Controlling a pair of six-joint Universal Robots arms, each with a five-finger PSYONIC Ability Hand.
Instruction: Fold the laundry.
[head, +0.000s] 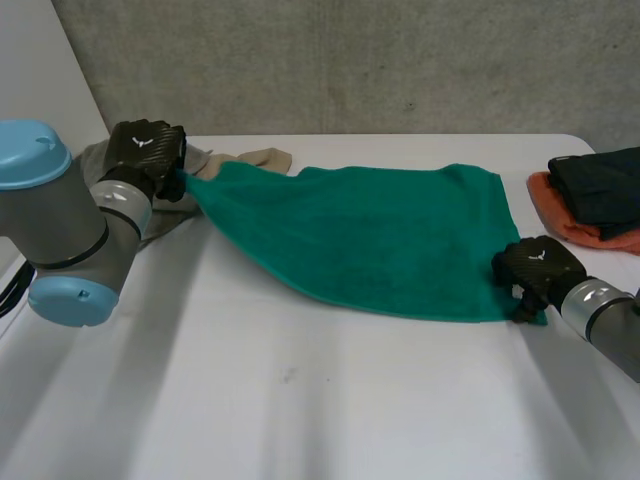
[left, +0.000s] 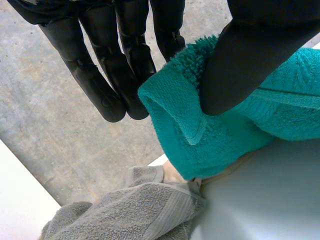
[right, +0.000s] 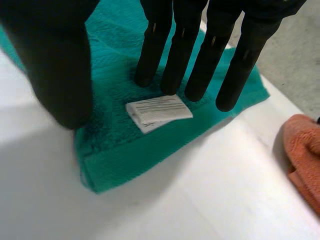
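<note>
A green towel (head: 370, 235) lies spread across the white table (head: 300, 400). My left hand (head: 148, 148) is at the towel's far left corner. In the left wrist view that corner (left: 200, 130) is pinched between the thumb and the fingers (left: 115, 65) and held off the table. My right hand (head: 540, 265) rests at the towel's near right corner. Its fingers (right: 190, 50) are straight on the flat cloth (right: 125, 135), just past a white label (right: 157, 112), and the thumb stands apart beside them.
A grey towel (left: 130, 210) and a beige cloth (head: 260, 158) lie bunched behind the left hand at the far left. An orange cloth (head: 570, 220) with a black garment (head: 600, 185) on it sits at the far right, close to the right hand.
</note>
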